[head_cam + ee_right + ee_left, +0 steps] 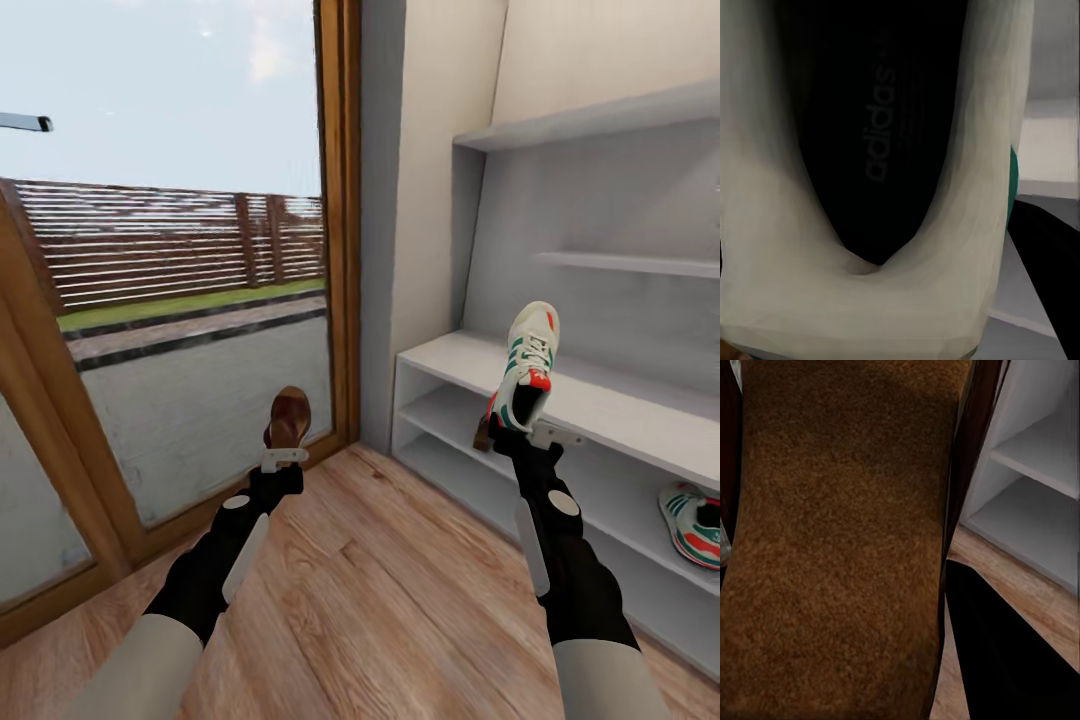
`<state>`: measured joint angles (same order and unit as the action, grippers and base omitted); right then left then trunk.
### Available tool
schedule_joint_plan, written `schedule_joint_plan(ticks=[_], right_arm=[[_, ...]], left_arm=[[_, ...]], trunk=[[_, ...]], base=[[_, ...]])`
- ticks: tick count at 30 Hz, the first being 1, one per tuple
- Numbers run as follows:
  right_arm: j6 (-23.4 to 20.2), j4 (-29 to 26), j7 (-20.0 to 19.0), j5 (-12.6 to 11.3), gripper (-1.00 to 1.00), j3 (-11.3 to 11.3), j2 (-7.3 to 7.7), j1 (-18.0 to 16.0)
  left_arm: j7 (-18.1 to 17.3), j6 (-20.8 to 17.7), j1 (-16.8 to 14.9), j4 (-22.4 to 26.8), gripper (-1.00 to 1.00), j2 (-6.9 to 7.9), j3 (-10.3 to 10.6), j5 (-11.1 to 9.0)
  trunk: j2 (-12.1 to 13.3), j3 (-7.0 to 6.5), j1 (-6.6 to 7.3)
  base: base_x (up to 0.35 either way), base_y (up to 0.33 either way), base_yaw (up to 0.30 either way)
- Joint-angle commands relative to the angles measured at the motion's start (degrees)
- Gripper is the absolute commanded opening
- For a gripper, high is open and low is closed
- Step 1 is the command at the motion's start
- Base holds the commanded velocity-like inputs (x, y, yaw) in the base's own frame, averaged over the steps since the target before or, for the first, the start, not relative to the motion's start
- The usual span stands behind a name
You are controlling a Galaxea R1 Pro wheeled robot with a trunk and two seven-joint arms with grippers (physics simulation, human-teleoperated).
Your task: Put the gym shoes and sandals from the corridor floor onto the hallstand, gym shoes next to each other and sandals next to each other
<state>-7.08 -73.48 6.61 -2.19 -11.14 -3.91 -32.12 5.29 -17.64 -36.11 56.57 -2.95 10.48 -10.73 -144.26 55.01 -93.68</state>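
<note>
Corridor floor [380, 590] by the hallstand [600, 400]: both arms loaded.
Right gripper [520, 435] clamps a light, stiff-soled gym shoe [527, 370] at its heel over the hallstand's top; left gripper [283, 452] clamps a brown shoe [290, 415].

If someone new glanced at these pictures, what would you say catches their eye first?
Probably the white gym shoe held up in the right pincer, toe upward, in front of the white shoe rack. Next, the brown shoe raised in the left pincer before the glass door. A second gym shoe already lies on the rack's lower shelf.
</note>
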Motion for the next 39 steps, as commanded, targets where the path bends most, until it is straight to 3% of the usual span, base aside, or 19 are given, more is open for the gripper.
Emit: schedule_joint_plan(ticks=[1, 19, 27, 39], right_arm=[[-0.3, -0.1, 0.1, -0.2, -1.00, 0.0, -0.05, 0.0], [-0.3, -0.1, 0.1, -0.3, -1.00, 0.0, -0.05, 0.0], [-0.3, -0.1, 0.1, -0.3, -1.00, 0.0, -0.05, 0.0], [-0.3, -0.1, 0.1, -0.3, -1.00, 0.0, -0.05, 0.0]], left_arm=[[0.4, -0.3, 0.0, 0.1, -1.00, 0.05, 0.2, -0.4], [0.4, -0.1, 0.0, 0.2, -1.00, 0.05, 0.4, -0.4], [0.5, -0.1, 0.0, 0.2, -1.00, 0.05, 5.5, -0.4], [0.5, 0.0, 0.0, 0.2, -1.00, 0.05, 5.9, -0.4]], trunk=[[0.0, 0.00, -0.01], [0.0, -0.98, -0.01], [0.0, -1.42, -0.01], [0.0, -2.08, -0.01]], base=[[0.191, 0.263, -0.262], [0.067, 0.066, -0.262], [0.000, 0.083, -0.262], [0.000, 0.023, -0.262]])
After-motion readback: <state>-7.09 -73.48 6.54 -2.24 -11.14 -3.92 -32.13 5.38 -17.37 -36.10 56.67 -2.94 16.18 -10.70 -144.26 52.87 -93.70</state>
